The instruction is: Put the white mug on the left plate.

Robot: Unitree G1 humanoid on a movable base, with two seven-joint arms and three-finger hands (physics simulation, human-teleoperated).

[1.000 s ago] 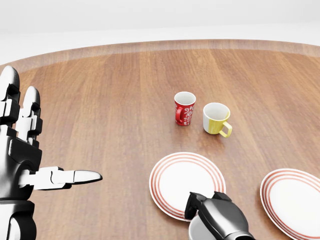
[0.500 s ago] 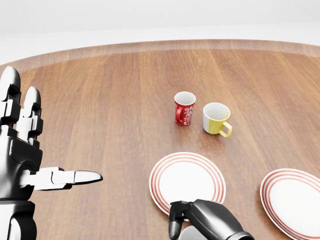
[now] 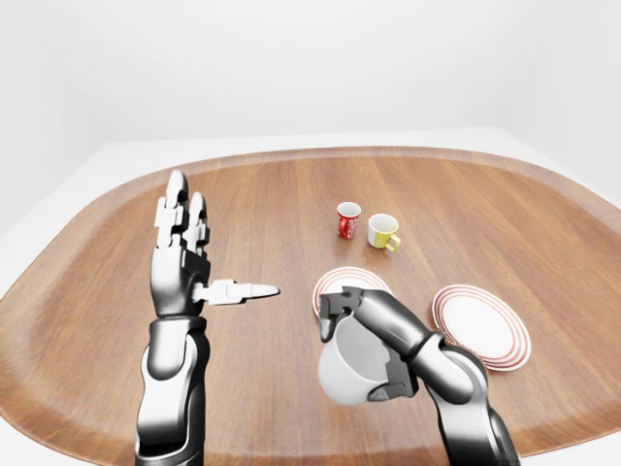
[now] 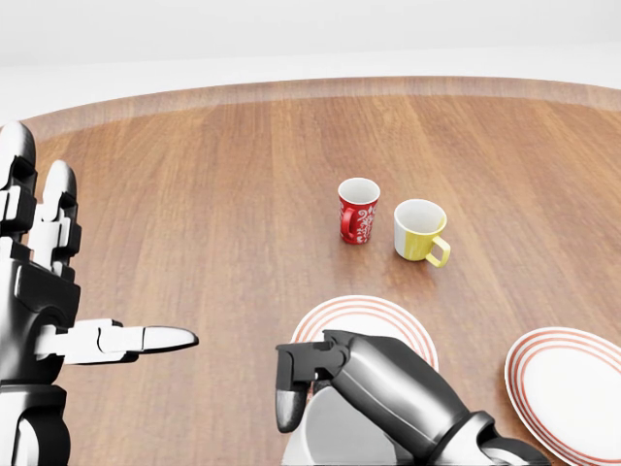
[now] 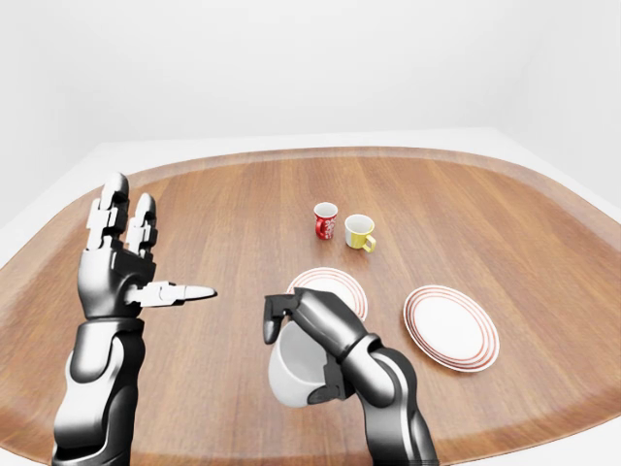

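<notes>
Since the earlier frame our right hand (image 3: 374, 340) has risen into the head view, and we are gripping the white mug (image 3: 351, 361) in the air, just short of the left plate (image 4: 393, 325). Our left hand (image 3: 184, 260) is staying raised, fingers spread. Farther off, red mug (image 4: 357, 210) and yellow mug (image 4: 420, 231) are standing.

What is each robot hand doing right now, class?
Left robot hand: open, fingers spread, holding nothing.
Right robot hand: closed around the white mug, held up near the left plate.
</notes>
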